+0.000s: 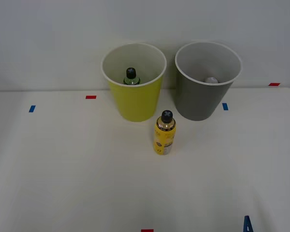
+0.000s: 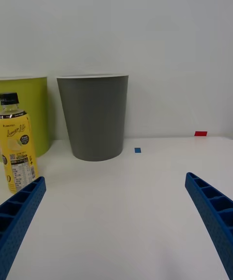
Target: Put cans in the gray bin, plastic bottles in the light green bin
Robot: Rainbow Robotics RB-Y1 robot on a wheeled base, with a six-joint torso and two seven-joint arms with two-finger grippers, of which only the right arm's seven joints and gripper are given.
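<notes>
The yellow-labelled plastic bottle (image 1: 165,133) (image 2: 16,144) with a black cap stands upright on the white table, just in front of the gap between the two bins. Inside the light green bin (image 1: 134,104) (image 2: 34,114) a greenish black-capped bottle (image 1: 131,77) stands. A can (image 1: 211,80) shows as a silvery round top inside the gray bin (image 1: 201,99) (image 2: 94,117). My right gripper (image 1: 272,223) (image 2: 114,217) is open at the table's near right edge, well short of the bottle, with nothing between its blue fingers (image 2: 211,212).
Small red (image 1: 91,97) and blue (image 1: 32,108) tape marks dot the white table (image 1: 63,169). Another blue mark (image 1: 224,106) lies right of the gray bin. A pale wall stands right behind the bins.
</notes>
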